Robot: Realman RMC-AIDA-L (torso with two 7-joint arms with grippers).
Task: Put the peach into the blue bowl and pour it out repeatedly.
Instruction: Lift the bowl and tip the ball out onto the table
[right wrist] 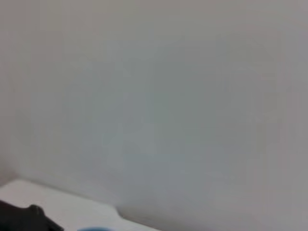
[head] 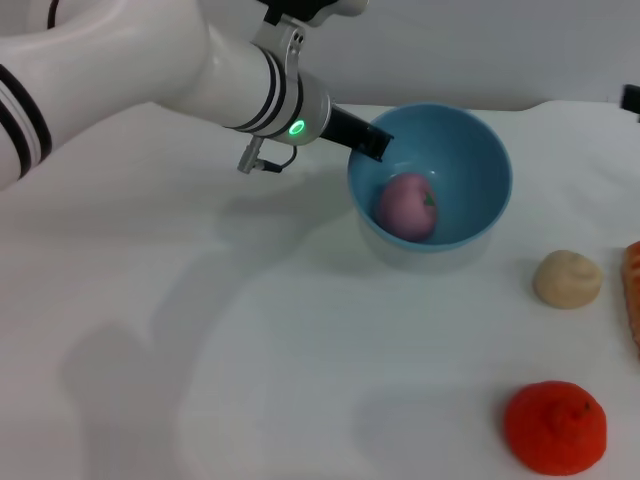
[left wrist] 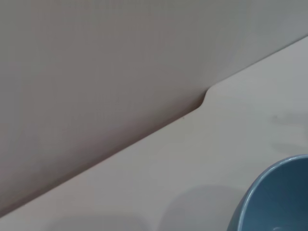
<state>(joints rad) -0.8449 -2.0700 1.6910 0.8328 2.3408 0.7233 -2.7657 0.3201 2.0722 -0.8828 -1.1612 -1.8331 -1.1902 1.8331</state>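
The left claw [head: 374, 140] grips the left rim of the blue bowl [head: 470, 150] near the table's [head: 250, 330] far edge. The peach [head: 405, 205] lies inside. The right claw is out of sight.

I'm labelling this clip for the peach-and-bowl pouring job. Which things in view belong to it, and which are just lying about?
Part of the job:
- peach, lying inside the bowl
- blue bowl, tilted
- left hand, at the bowl's rim

Just lying about:
- beige lumpy ball, on the table beside the bowl
- orange-red fruit, nearer the front edge
- orange item, cut off at the right edge
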